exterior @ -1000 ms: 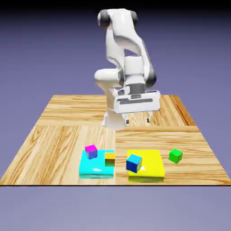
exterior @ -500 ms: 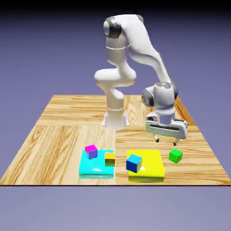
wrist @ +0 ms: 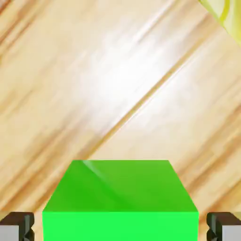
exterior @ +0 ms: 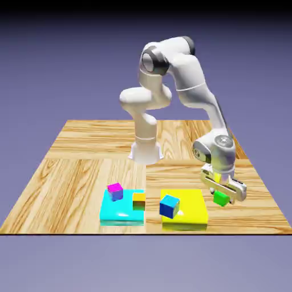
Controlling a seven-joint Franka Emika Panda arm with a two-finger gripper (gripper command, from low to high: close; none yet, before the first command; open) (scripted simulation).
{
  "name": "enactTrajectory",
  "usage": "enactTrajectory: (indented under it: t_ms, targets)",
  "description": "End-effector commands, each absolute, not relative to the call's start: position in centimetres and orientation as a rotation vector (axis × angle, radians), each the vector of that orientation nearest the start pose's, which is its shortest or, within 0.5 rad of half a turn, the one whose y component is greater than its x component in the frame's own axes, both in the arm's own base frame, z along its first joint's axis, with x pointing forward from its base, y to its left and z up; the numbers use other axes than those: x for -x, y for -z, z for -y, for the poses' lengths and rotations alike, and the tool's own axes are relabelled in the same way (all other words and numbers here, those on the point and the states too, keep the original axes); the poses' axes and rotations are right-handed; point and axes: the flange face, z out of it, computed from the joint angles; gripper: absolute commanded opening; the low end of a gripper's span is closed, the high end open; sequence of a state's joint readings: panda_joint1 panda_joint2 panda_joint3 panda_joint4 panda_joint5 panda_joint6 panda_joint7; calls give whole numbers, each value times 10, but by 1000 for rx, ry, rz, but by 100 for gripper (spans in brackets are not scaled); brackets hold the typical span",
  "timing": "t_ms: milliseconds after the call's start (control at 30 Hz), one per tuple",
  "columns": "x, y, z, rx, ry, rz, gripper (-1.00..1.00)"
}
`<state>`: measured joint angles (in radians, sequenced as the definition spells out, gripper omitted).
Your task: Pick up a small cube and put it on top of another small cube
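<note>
The small green cube rests on the wooden table at the exterior view's right, just right of the yellow slab. My gripper has come down over it, its fingers on either side. In the hand view the green cube fills the bottom middle, and the grey fingertips sit close to its left and right sides. The gripper is open around the cube, which still lies on the wood. Other small cubes are a blue one, a magenta one and an orange one.
The blue cube sits on a flat yellow slab, whose corner shows in the hand view. A cyan slab carries the magenta and orange cubes. The robot's base stands at the far edge of the table.
The arm swung to the exterior view's right and lowered onto the green cube. The fingers are still open around it.
</note>
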<state>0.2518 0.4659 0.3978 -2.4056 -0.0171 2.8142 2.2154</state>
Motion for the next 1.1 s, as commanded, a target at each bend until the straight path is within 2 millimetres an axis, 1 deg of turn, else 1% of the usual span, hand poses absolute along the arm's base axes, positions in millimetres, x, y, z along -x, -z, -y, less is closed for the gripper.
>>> enactTrajectory:
  t_ms: [0,100,133,233,333,500,533,600,667,733,833,933,1000,1067]
  targets:
    - [-379,-150,-307,2194,-270,-2228,-100]
    - [-381,-189,-303,2196,-267,-2228,-100]
    - [-369,-188,-312,2278,-262,-2149,-100]
    - [-364,-185,-316,2460,-238,-1930,-100]
    - [-388,-191,-297,2542,-203,-1801,-100]
    - [-429,-204,-257,2664,-139,-1597,-100]
    - [-438,-207,-240,2668,-129,-1600,-100]
    - [-454,-217,-186,2625,-123,-1714,-100]
    - [-464,-228,-131,2572,-126,-1826,-100]
    - [-455,-236,-77,2422,-167,-2049,-100]
    - [-452,-254,-5,2208,-199,-2268,-100]
    - [-440,-273,63,1976,-234,-2444,-100]
    - [-431,-287,103,1838,-246,-2524,-100]
    - [-418,-301,142,1696,-257,-2592,-100]
